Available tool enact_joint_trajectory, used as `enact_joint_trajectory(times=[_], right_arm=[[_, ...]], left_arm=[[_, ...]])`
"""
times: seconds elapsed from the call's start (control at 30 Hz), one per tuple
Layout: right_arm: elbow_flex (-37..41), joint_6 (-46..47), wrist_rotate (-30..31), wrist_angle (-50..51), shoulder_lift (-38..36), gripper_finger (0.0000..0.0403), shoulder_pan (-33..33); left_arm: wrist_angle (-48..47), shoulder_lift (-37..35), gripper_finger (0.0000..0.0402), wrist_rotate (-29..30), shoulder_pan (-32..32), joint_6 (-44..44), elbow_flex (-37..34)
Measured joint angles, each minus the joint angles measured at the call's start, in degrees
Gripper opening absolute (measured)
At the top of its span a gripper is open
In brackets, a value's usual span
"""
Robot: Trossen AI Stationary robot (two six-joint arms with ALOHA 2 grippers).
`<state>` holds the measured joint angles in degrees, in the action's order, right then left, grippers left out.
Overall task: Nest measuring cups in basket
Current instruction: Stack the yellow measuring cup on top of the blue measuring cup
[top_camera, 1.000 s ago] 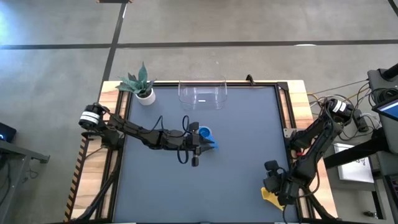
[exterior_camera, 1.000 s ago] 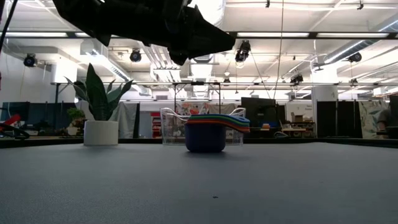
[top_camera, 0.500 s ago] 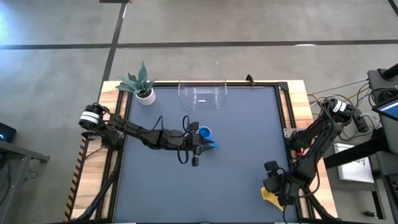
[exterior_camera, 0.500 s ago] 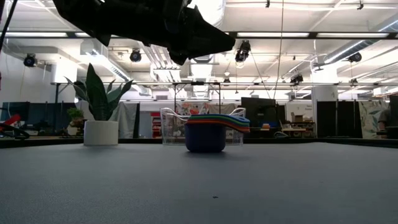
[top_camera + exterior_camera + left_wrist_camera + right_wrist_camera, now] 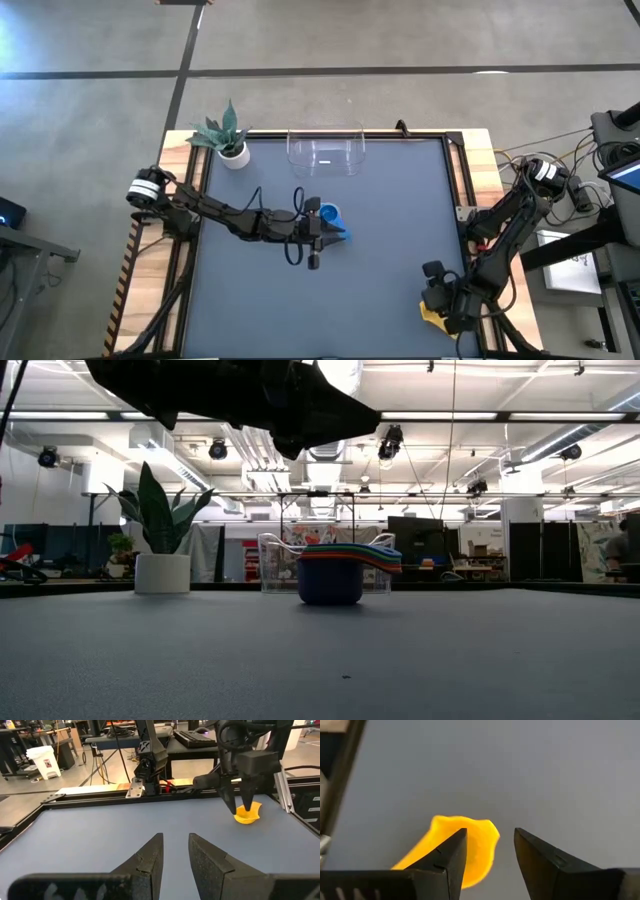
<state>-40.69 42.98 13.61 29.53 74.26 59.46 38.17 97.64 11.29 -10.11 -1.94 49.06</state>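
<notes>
- High view: the dark left gripper (image 5: 313, 260) hangs over the middle of the grey table (image 5: 380, 300), just beside the stack of nested plastic measuring cups (image 5: 329, 216), whose blue cup shows on top.
- Left wrist view: the left gripper's fingers (image 5: 150, 857) stand a little apart, with bare table between them and nothing held.
- Low view: the stack of cups (image 5: 340, 570) sits on the table in front of the clear rectangular plastic basket (image 5: 275, 565), not inside it; a white pot with a green plant (image 5: 160, 555) stands off to one side.
- High view: the basket (image 5: 326, 150) lies at the table's far edge, the potted plant (image 5: 225, 137) near it at the far left corner.
- Right wrist view: the right gripper (image 5: 489, 852) is open, one finger (image 5: 447, 857) over the yellow plastic measuring cup (image 5: 475, 845), which lies on the table ungripped.
- High view: the yellow cup (image 5: 428, 313) is at the table's near right edge, under the right gripper (image 5: 440, 300), well apart from the stack.
</notes>
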Motion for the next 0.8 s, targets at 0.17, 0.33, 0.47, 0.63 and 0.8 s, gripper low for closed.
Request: enact_joint_trajectory(times=[0.17, 0.33, 0.47, 0.63, 0.8], right_arm=[[-0.02, 1.05, -0.25, -3.34, 0.0, 0.0153, 0.0], [-0.06, 6.0, -1.53, -4.79, 0.0, 0.0148, 0.0], [-0.09, 4.81, -3.38, -3.75, 0.0, 0.015, 0.0], [-0.07, 9.15, -3.1, 0.81, 0.0, 0.0148, 0.0], [1.07, 11.69, -1.87, 1.13, 0.0, 0.0146, 0.02]], left_arm=[[-0.02, -0.12, 0.0075, 0.02, 0.02, -0.49, 0.0], [-0.04, -0.12, 0.0075, 0.04, 0.02, -0.54, 0.0], [-0.04, -0.12, 0.0075, 0.04, 0.02, -0.54, 0.0], [-0.04, -0.12, 0.0075, 0.07, 0.02, -0.54, 0.0], [-0.07, -0.12, 0.0075, 0.08, 0.02, -0.54, 0.0]])
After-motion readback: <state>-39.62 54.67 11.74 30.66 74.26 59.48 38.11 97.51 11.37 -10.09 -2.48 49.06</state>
